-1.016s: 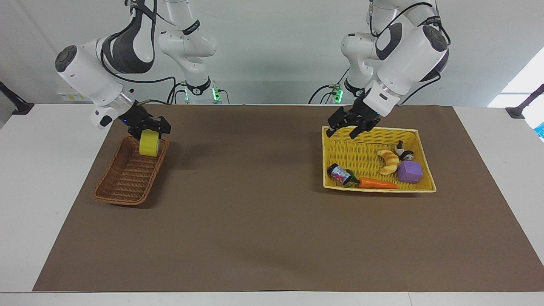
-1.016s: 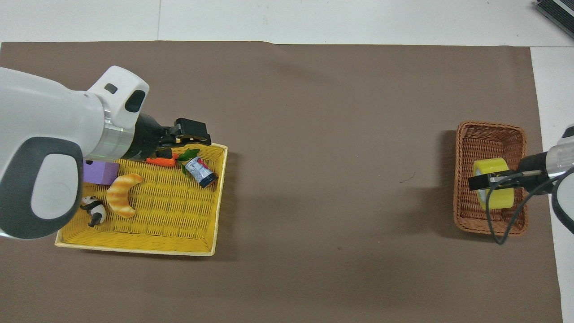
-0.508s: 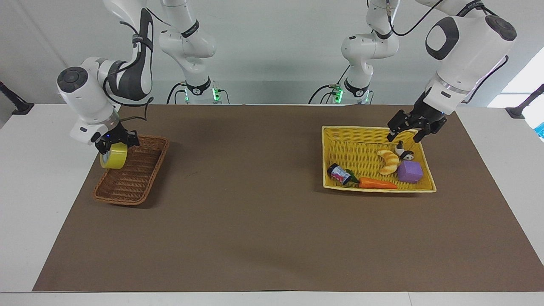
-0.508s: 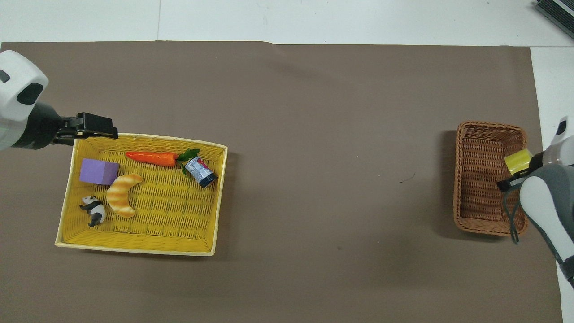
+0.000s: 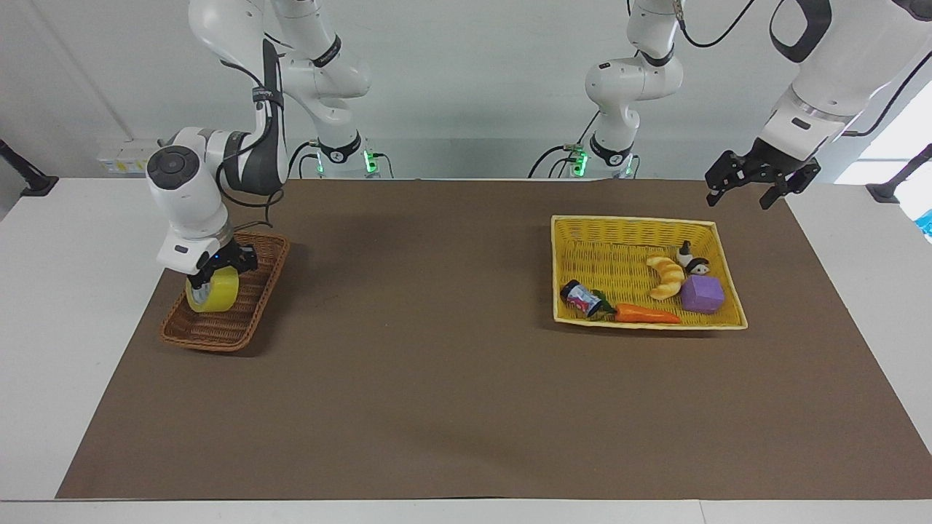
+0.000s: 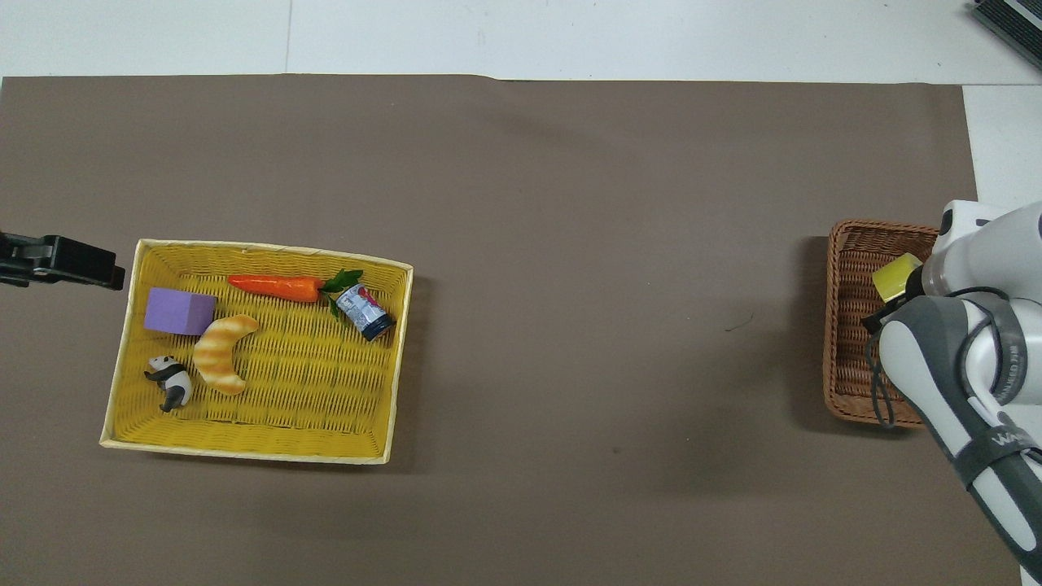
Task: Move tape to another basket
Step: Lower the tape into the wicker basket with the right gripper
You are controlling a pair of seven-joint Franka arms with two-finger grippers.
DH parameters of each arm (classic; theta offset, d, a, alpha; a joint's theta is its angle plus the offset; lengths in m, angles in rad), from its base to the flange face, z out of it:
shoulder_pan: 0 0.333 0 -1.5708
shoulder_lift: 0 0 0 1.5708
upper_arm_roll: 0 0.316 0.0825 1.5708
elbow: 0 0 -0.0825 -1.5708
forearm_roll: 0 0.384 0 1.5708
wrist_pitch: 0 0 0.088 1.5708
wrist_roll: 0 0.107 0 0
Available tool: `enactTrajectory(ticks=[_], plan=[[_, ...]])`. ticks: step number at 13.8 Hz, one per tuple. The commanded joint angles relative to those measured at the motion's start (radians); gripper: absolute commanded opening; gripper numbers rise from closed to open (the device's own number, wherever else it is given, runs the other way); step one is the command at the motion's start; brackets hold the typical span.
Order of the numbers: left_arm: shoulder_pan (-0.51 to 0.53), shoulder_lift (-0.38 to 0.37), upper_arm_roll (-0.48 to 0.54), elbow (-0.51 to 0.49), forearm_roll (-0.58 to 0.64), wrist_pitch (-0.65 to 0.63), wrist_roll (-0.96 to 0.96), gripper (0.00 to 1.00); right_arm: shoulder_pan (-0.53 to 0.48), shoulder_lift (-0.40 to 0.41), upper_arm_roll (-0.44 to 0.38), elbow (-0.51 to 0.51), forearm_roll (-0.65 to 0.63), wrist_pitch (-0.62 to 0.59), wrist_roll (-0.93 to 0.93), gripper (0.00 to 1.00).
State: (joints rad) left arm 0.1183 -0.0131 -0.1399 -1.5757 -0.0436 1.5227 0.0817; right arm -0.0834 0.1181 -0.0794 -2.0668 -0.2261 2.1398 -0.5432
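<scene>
From across the table, we see our right gripper (image 5: 212, 273) clamping the tape (image 5: 212, 292) low inside the basket (image 5: 251, 313), placed for release. Our left gripper (image 5: 761, 186) is still moving, spread wide, away from the yellow basket (image 5: 561, 255). From overhead, the tape (image 6: 894, 277) peeks out beneath our arm.

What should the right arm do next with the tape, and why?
Probably lower a little more, then open. The right gripper is shut on the tape, which hangs inside the brown wicker basket, low over its floor; contact can't be judged. The left gripper is still moving away from the yellow basket.
</scene>
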Motion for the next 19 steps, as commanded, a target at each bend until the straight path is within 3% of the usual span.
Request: enactTrajectory(ticks=[1,6,7,10,11,12,13,17,19], plan=[[0.004,0.016,-0.009,0.034,0.019,-0.029,0.013,1.0,-0.007,-0.014,0.0,-0.024,-0.058,0.034,-0.015,0.0],[0.023,0.01,-0.007,0.029,0.019,-0.035,-0.002,1.0,-0.013,-0.002,0.0,-0.078,-0.068,0.101,-0.014,0.0],[0.021,0.005,-0.007,0.029,0.019,-0.033,-0.002,1.0,-0.015,0.001,0.0,-0.096,-0.068,0.103,-0.008,0.16],[0.018,0.002,-0.009,0.029,0.019,-0.033,-0.002,1.0,-0.01,-0.003,0.0,-0.108,-0.067,0.101,0.0,0.33],[0.018,0.002,-0.009,0.031,0.019,-0.033,-0.002,1.0,-0.01,-0.005,0.0,-0.11,-0.067,0.098,-0.004,0.47],[0.02,0.002,-0.009,0.031,0.019,-0.033,-0.002,1.0,-0.007,-0.005,0.001,-0.108,-0.065,0.091,-0.001,0.68],[0.021,0.002,-0.007,0.031,0.019,-0.033,-0.002,1.0,-0.006,-0.005,0.001,-0.108,-0.056,0.083,0.0,0.99],[0.02,0.002,-0.009,0.031,0.019,-0.033,-0.002,1.0,-0.003,-0.011,0.001,-0.092,0.089,0.051,-0.003,1.0],[0.02,0.002,-0.009,0.031,0.019,-0.033,-0.002,1.0,-0.001,-0.029,0.001,-0.047,0.148,-0.024,-0.003,1.0]])
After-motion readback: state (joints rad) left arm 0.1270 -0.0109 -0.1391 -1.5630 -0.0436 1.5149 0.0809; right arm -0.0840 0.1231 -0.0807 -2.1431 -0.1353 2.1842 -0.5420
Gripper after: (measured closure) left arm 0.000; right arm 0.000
